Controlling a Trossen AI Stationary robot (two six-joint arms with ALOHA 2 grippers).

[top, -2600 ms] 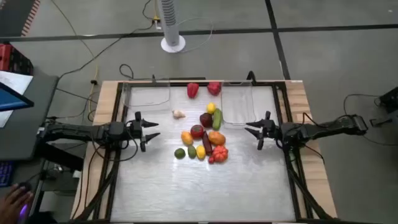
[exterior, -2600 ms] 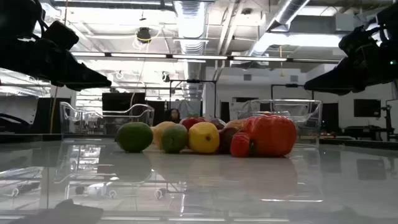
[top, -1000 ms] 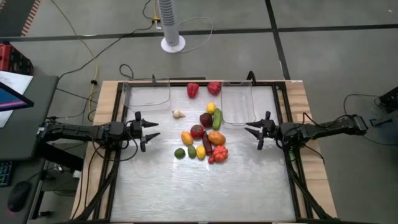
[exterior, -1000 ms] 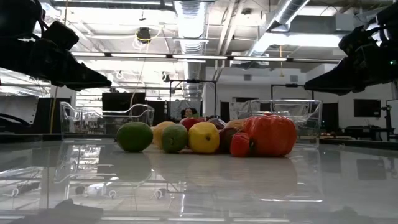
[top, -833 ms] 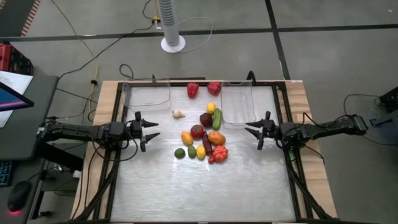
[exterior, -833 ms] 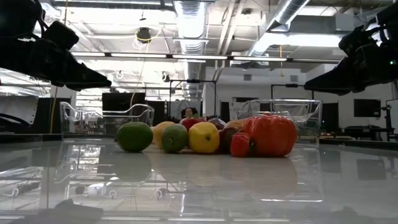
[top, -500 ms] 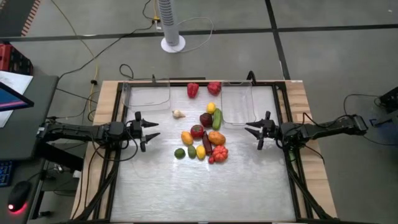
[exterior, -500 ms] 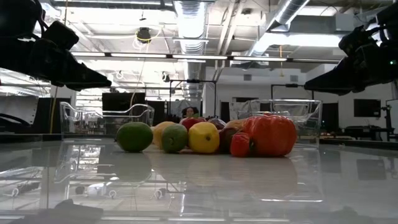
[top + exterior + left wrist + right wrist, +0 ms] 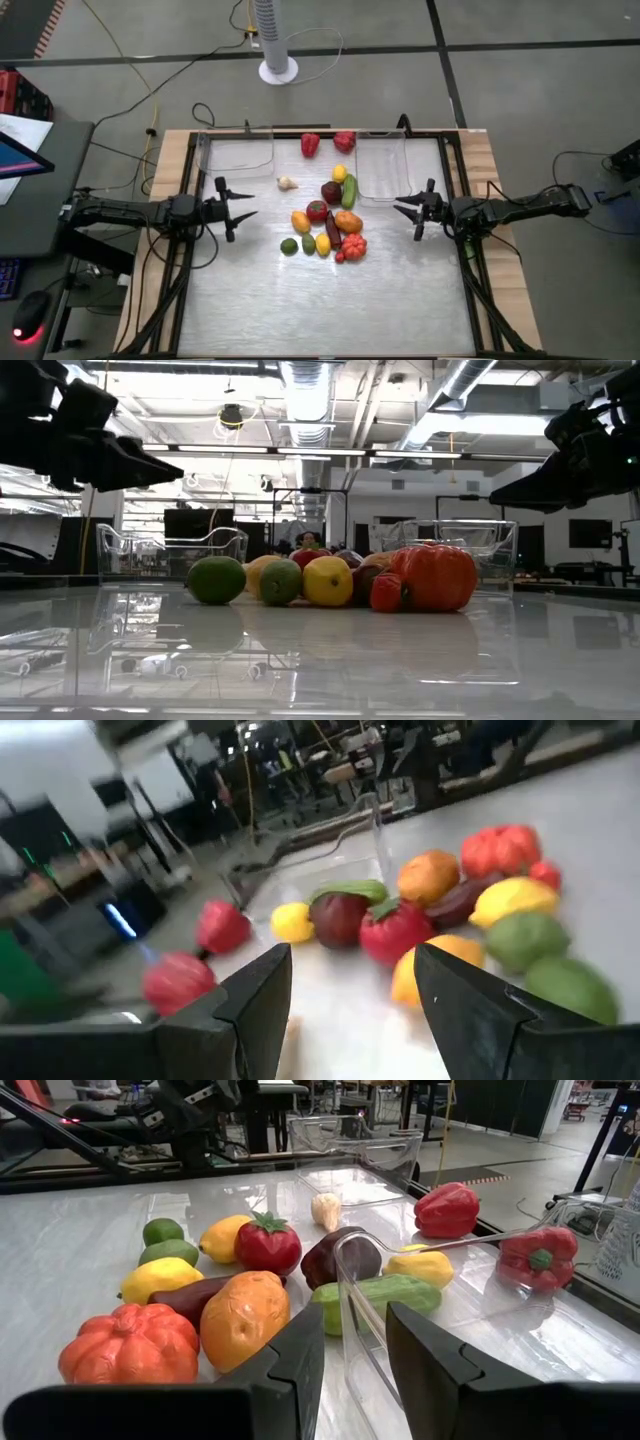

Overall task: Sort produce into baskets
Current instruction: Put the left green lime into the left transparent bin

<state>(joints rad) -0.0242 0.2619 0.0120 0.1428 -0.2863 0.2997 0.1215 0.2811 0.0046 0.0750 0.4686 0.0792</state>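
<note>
The left gripper (image 9: 237, 211) is held partly open above the table's left side, gripping nothing; the right gripper (image 9: 409, 214) (also empty) is seen with fingers partly open above the right side. Between them the small coloured fruits and vegetables (image 9: 328, 217) are heaped, outside the two clear plastic rectangular bins (image 9: 240, 155) at the far edge

Overhead ceiling strip lights (image 9: 300, 452) give bright, even illumination. Glossy worktop (image 9: 320, 660) mirrors them as broad glare, strongest in low view. Left wrist view motion-blurred in parts. Right wrist view sharp; background soft. Arms silhouetted dark in low view.
</note>
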